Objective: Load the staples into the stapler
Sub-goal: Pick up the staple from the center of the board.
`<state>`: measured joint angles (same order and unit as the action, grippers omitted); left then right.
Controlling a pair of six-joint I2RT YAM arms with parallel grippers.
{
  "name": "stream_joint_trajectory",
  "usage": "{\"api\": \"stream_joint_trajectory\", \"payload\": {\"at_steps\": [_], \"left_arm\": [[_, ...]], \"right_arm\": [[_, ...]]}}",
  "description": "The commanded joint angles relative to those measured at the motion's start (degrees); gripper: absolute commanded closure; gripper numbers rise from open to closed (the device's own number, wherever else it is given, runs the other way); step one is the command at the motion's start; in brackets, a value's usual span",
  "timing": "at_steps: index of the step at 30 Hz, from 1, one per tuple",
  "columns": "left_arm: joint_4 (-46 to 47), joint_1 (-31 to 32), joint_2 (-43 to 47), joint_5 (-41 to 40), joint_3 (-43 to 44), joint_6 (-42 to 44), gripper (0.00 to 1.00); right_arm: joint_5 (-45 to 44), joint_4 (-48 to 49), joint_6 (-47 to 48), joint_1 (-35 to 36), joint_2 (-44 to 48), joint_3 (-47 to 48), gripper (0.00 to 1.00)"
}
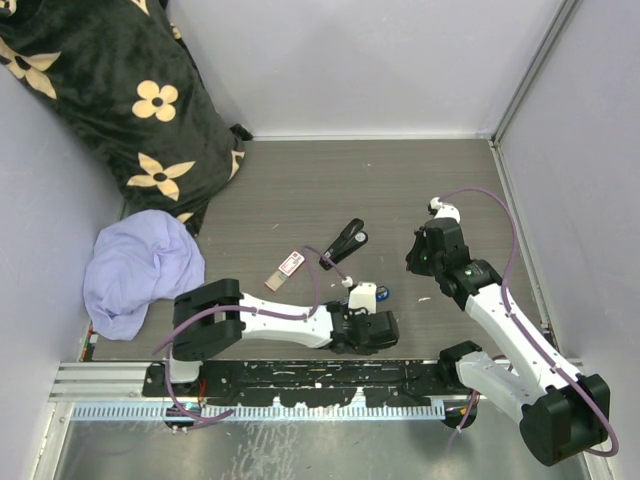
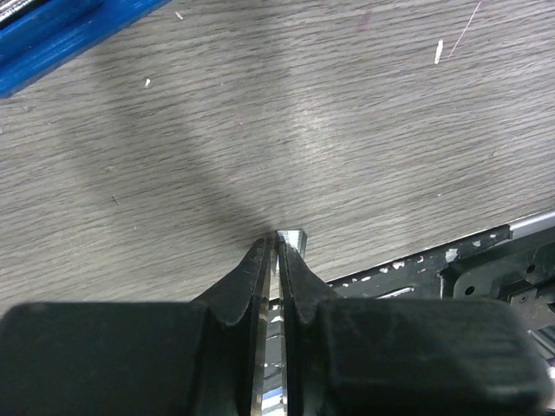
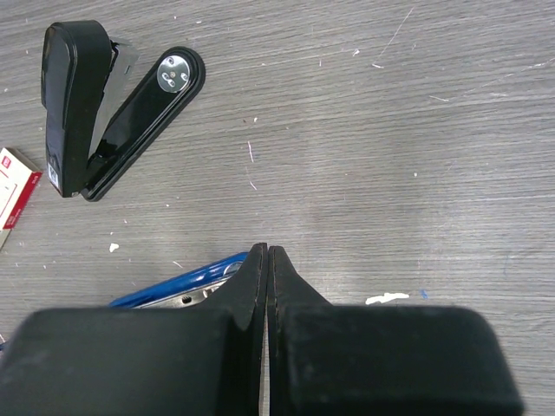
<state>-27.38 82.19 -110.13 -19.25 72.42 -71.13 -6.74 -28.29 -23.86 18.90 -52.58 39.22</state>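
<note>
Left gripper (image 2: 277,247) fingers pinched narrow on a thin silver strip (image 2: 290,236), right gripper (image 3: 267,251) fingers pressed together on nothing; staples box (image 1: 291,263) lies just left of the open black stapler (image 1: 345,242), not touching it.

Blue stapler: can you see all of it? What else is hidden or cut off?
- Blue stapler: in the right wrist view it is mostly behind the right gripper. In the left wrist view only a corner shows, cut off by the top-left edge.
- Staples box: in the right wrist view it is cut off by the left edge, and its label is unreadable.
- Metal strip: in the left wrist view it is pinched in the left gripper, mostly hidden between its fingers.
</note>
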Motion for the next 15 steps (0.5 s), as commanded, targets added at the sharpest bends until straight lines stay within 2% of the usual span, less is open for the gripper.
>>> {"api": "stream_joint_trajectory", "payload": {"at_steps": [1, 10, 15], "left_arm": [[-4.1, 0.3, -1.2, -0.3, 3.9, -0.5, 0.91], [-12.7, 0.3, -6.1, 2.1, 11.5, -0.2, 1.0], [-13.2, 0.4, -3.5, -1.0, 11.0, 0.6, 1.0]], "right_arm": [[0.0, 2.0, 0.7, -0.2, 1.4, 0.2, 1.0], [-0.7, 2.0, 0.7, -0.3, 3.0, 0.0, 1.0], [-1.2, 1.8, 0.5, -0.3, 3.7, 0.0, 1.0]]}}
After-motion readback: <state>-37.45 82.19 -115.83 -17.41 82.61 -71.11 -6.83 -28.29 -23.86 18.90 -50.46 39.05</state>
